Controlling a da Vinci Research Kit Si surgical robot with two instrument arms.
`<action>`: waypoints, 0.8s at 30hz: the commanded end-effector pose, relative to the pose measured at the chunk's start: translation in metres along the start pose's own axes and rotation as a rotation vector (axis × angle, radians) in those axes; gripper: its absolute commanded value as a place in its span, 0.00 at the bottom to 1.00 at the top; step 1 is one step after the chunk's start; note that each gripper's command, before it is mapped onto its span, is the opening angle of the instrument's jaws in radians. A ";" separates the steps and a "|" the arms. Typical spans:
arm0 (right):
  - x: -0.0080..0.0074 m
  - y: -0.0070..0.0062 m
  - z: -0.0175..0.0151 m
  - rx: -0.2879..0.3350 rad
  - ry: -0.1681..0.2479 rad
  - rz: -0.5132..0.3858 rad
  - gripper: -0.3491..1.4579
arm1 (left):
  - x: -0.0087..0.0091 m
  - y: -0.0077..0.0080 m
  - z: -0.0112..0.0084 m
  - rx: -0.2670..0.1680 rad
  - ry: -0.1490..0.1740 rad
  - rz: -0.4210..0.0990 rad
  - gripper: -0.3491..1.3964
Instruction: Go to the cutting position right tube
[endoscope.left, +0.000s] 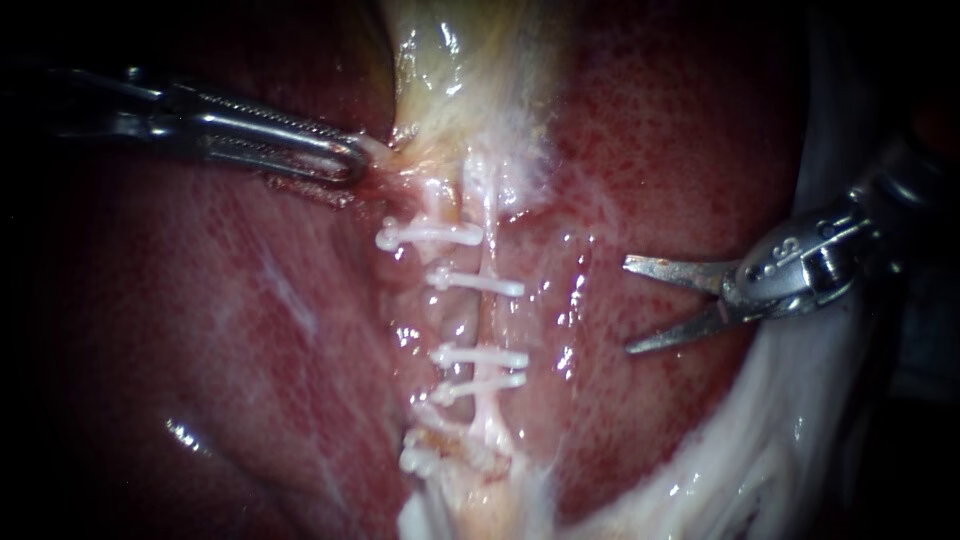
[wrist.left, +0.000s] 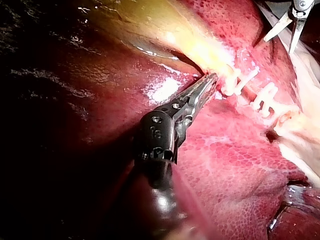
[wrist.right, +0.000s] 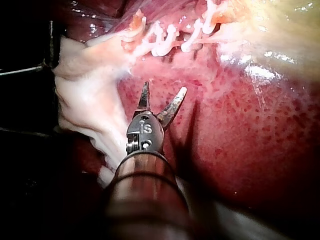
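Close endoscope view of wet, dark red liver (endoscope.left: 200, 330) with a pale strip of tissue running down its middle.

From the left edge the left instrument (endoscope.left: 345, 160) is brought in almost level. Its ridged jaws are pressed together on a pale fold at the lower end of the yellowish gallbladder (endoscope.left: 450, 60), which lies at the top centre. In the left wrist view this instrument (wrist.left: 209, 80) is seen with its tip at that fold, just beside the nearest clip.

Below the gallbladder two thin pale tubes are laid side by side down the centre, the left tube (endoscope.left: 437, 205) and the right tube (endoscope.left: 489, 320). Several white clips (endoscope.left: 478, 356) are set across them like rungs. On the right tube one clip is seen above a bare stretch and two close together below it.

To the right, well apart from the tubes, the right instrument (endoscope.left: 630, 306) is held over the liver, its shaft entering from the right edge. It ends in two slim blades, spread in a wide V that is aimed at the bare stretch of the right tube, with nothing between them.

In the right wrist view the spread blades (wrist.right: 164, 89) are shown above the liver, the clipped tubes ahead of them and untouched, and ragged pale tissue (wrist.right: 85, 90) beside them. In the left wrist view the open blades (wrist.left: 278, 44) are seen beyond the clips
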 end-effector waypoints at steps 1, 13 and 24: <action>0.0000 0.0000 0.0000 0.000 0.001 0.002 0.99 | 0.0006 0.0003 -0.0009 -0.007 -0.001 -0.003 0.00; 0.0011 -0.0002 0.0007 0.084 0.038 0.007 0.99 | 0.0043 0.0018 -0.0076 0.035 0.041 0.006 0.00; 0.0025 -0.0013 0.0055 0.329 0.152 0.205 0.98 | 0.0040 0.0018 -0.0073 0.038 0.042 0.007 0.00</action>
